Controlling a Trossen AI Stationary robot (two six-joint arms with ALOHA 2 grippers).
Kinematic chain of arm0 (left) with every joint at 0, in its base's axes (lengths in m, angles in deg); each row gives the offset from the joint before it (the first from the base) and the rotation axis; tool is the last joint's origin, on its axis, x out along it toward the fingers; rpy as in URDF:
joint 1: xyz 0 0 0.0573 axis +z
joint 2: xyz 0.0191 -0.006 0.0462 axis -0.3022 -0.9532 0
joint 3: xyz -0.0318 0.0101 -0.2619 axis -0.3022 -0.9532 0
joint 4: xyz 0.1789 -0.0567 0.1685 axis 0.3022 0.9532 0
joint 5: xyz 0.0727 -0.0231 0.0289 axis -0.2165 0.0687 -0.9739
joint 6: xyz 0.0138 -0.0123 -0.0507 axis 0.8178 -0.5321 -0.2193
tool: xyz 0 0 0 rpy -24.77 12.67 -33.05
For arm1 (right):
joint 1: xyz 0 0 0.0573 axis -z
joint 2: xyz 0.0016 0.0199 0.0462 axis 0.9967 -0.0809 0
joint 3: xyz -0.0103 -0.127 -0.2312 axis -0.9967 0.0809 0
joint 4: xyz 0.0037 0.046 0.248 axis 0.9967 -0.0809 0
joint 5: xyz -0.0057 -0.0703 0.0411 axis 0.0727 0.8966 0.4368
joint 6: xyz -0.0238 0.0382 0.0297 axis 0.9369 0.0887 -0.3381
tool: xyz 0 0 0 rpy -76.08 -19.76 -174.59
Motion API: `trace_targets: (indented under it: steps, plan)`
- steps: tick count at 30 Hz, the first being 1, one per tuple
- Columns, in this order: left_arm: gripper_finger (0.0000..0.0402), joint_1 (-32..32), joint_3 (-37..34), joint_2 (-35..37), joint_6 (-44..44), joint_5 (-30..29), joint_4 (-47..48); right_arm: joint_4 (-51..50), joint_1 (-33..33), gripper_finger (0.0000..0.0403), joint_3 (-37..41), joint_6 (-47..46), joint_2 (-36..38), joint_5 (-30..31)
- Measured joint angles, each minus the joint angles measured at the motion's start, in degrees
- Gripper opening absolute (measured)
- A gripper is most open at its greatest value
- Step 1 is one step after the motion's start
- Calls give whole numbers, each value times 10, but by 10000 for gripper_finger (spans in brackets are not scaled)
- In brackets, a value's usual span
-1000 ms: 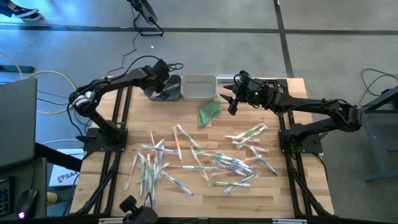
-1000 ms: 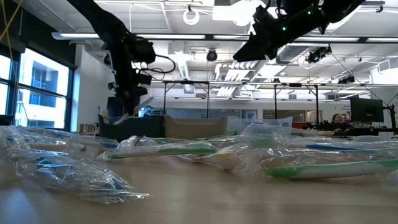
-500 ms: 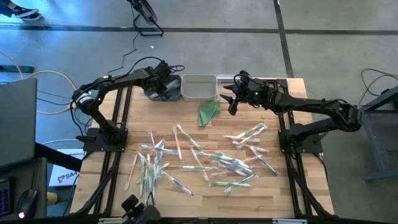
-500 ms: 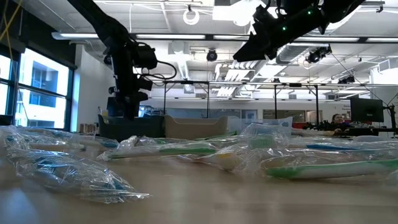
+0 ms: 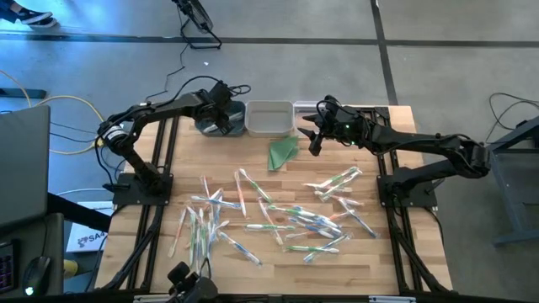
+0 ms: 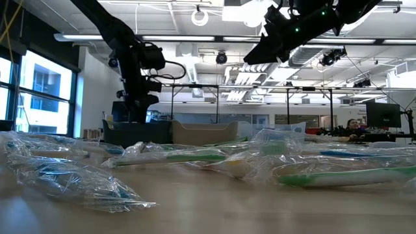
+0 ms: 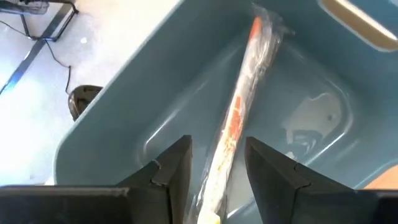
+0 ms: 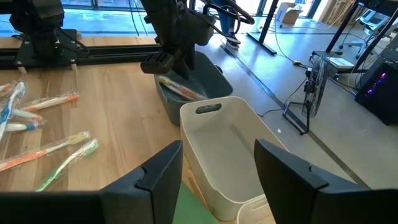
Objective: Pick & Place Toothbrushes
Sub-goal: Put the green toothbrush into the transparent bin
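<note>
The wooden table [image 5: 261, 269] carries a wide scatter of wrapped toothbrushes [image 5: 278, 215] across its middle and near half, with three bins at the far edge: a blue-grey bin [image 5: 215, 119] on the left, a pale bin [image 5: 269, 118] just beside it and a clear one to the right of that, and a folded green cloth [image 5: 284, 152] in front of the pale one. The left gripper [image 7: 217, 165] hangs directly over the blue-grey bin, its fingers apart, and an orange-accented wrapped toothbrush [image 7: 242, 112] lies in the bin below, running lengthwise away from the gripper between the two fingers; it looks loose on the bin floor and wall, not pinched, so this drop seems done. The right gripper [image 8: 217, 168] waits raised beside the pale bin, fingers apart and holding nothing, with the green cloth just under it. For the next pick, the pile lies back toward the near side of the table from both grippers; most brushes on the left lie roughly front-to-back, those on the right more slanted or crosswise. The left arm is nearer the left-hand cluster [image 5: 198, 227], the right arm nearer the group around the green-handled brushes [image 5: 337, 181], so either would need to swing back and down and square its fingers across a handle.
</note>
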Motion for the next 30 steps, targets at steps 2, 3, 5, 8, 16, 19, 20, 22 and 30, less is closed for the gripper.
trace_targets:
  steps: [2,3,5,8,16,19,20,22,30]
  plan:
    - [141,0,0,0,4,9,0,0,0,191,0,0,0,0]
    - [138,0,0,0,10,15,-3,0,0,191,0,0,0,0]
    - [126,0,-6,0,22,18,-24,0,0,191,0,0,0,0]
    - [97,0,-20,0,30,42,-53,0,0,191,0,0,0,0]
    - [7,-9,-29,1,32,115,-93,0,0,191,0,0,0,0]
    - [7,-13,-29,2,34,119,-104,0,0,191,0,0,0,0]
    - [8,-17,-29,3,34,122,-109,0,0,191,0,0,0,0]
    - [9,-20,-29,4,36,123,-117,-2,0,191,0,0,0,0]
    - [2,-61,-30,5,47,125,-158,-7,-1,191,0,0,0,0]
